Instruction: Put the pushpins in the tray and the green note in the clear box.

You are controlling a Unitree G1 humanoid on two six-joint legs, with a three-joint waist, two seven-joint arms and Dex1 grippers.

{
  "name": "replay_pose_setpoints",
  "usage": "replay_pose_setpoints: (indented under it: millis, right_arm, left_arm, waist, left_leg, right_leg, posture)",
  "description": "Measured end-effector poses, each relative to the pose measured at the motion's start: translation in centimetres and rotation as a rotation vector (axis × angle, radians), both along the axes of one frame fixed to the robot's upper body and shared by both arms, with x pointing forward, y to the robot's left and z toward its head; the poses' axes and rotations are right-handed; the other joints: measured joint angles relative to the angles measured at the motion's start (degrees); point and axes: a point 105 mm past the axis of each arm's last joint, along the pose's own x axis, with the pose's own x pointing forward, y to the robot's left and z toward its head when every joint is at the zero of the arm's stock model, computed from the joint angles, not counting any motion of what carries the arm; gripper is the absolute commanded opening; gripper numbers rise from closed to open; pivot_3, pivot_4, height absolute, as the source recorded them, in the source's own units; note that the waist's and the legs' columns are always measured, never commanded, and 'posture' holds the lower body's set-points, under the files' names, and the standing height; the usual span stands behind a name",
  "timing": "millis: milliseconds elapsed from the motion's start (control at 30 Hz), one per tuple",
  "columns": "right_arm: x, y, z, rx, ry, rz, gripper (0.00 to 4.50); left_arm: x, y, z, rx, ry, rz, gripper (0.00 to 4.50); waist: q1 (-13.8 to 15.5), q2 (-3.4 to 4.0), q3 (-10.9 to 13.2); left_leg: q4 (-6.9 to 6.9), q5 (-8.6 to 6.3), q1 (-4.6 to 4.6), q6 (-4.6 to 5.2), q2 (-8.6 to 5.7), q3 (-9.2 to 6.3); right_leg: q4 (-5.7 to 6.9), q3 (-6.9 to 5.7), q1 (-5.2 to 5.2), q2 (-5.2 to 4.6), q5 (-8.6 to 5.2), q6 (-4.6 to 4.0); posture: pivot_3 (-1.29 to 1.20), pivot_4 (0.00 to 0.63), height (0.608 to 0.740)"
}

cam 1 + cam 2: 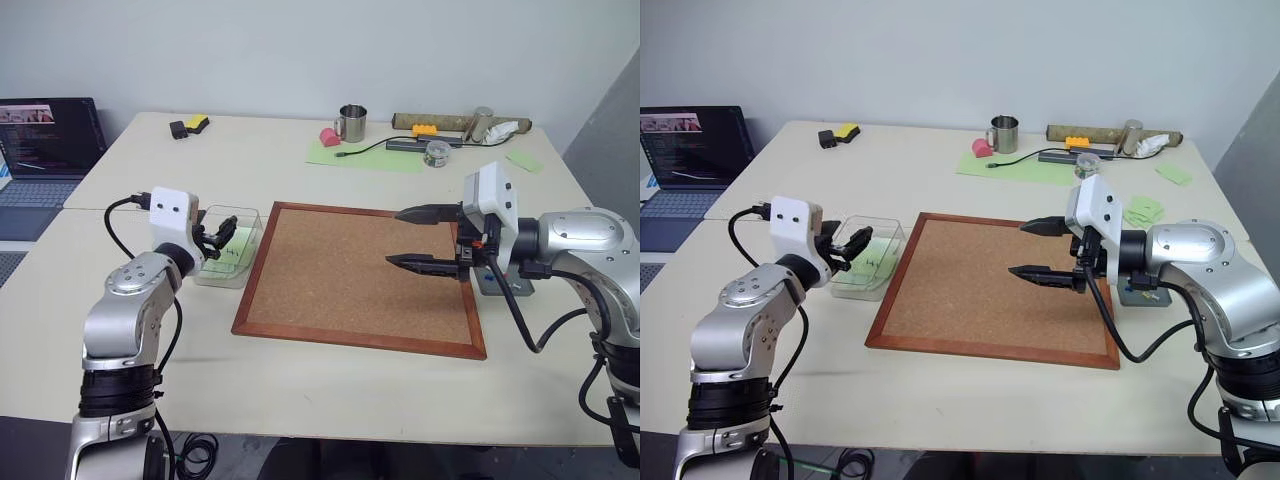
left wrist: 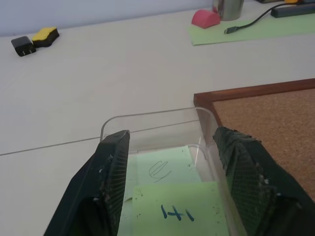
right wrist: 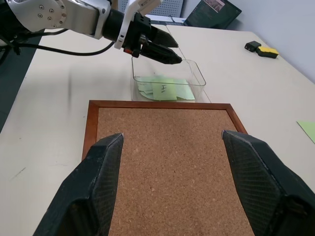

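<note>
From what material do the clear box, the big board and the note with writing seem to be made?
Clear box: see-through plastic, glossy; the notes show through its walls. Board: speckled brown cork, matte, in a reddish frame that looks like varnished wood. Green note: thin paper, matte, with dark pen marks; it lies flat in the box.

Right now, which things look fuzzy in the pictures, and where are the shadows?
In the left wrist view the two black fingers are blurry up close, while the green note reads clearly. In the right wrist view the fingers are soft too, the corkboard grainy and sharp. In the left eye view faint, soft shadows lie along the table.
</note>
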Motion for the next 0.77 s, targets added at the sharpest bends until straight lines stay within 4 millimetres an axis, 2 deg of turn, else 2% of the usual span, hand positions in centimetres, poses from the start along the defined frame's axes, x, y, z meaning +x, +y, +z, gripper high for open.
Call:
replay_pose_setpoints:
  millis: [100,133,233,300,433,600,667,767]
  right_arm:
    - [0.1,-0.5,0.1,-0.007,-0.006,-0.017,3.35]
    - [0.1,-1.2,-0.1,-0.023,-0.001,-0.040,3.35]
    - [0.4,-4.6,-1.3,-0.093,0.040,-0.144,3.35]
    - [0.3,-7.2,-1.8,-0.151,0.068,-0.211,3.35]
    - [-0.6,-11.6,-2.7,-0.247,0.119,-0.317,3.35]
    - [-2.8,-16.9,-4.5,-0.344,0.244,-0.440,3.35]
    - [-3.4,-18.3,-4.9,-0.355,0.268,-0.486,3.35]
    - [-3.9,-19.3,-5.0,-0.372,0.269,-0.512,3.35]
  left_arm:
    - [-0.9,0.1,1.6,0.069,-0.027,-0.069,3.15]
    - [-1.7,0.6,2.0,0.145,-0.014,-0.107,3.15]
    - [-3.7,3.1,1.6,0.398,0.067,-0.153,3.15]
    - [-4.9,4.1,0.7,0.487,0.132,-0.216,3.15]
    - [-7.0,5.1,-0.8,0.464,0.262,-0.355,3.15]
    - [-8.4,5.7,-0.3,0.441,0.310,-0.451,3.15]
    - [-8.5,6.3,-0.2,0.440,0.323,-0.448,3.15]
    - [-8.6,6.5,-0.3,0.435,0.331,-0.463,3.15]
  waist:
    - [-0.08,0.01,0.01]
    - [-0.15,0.01,0.01]
    - [-0.16,0.08,0.05]
    - [-0.05,0.14,0.08]
    - [0.21,0.16,0.10]
    - [0.12,0.20,0.12]
    - [0.07,0.22,0.13]
    - [-0.31,0.25,0.13]
  left_leg:
    - [-0.03,0.00,-0.02,0.00,0.00,0.00]
    - [-0.09,0.00,-0.04,0.00,0.00,0.01]
    - [-0.28,0.00,-0.03,0.00,0.00,0.09]
    - [-0.34,-0.01,-0.04,0.02,0.00,0.09]
    - [-0.34,-0.12,-0.11,0.22,0.01,0.02]
    - [-0.32,-0.14,-0.10,0.26,0.02,0.04]
    - [-0.32,-0.14,-0.09,0.27,0.02,0.05]
    - [-0.32,-0.14,-0.02,0.27,0.02,0.07]
  right_leg:
    - [0.00,0.01,-0.05,0.00,0.00,0.00]
    - [-0.05,0.01,-0.08,0.00,0.00,-0.01]
    - [-0.21,0.07,-0.11,-0.04,0.00,-0.03]
    - [-0.26,0.06,-0.12,-0.07,-0.02,-0.06]
    - [-0.26,-0.07,-0.13,-0.11,-0.04,-0.11]
    - [-0.24,-0.09,-0.11,-0.13,-0.02,-0.14]
    - [-0.18,-0.08,-0.11,-0.13,-0.02,-0.14]
    - [-0.11,-0.05,-0.09,-0.13,-0.02,-0.14]
  posture:
    - [0.00,0.150,0.740]
    - [0.00,0.150,0.740]
    - [0.00,0.150,0.740]
    - [0.00,0.150,0.740]
    - [0.00,0.150,0.740]
    - [0.00,0.150,0.740]
    - [0.00,0.150,0.740]
    - [0.00,0.150,0.740]
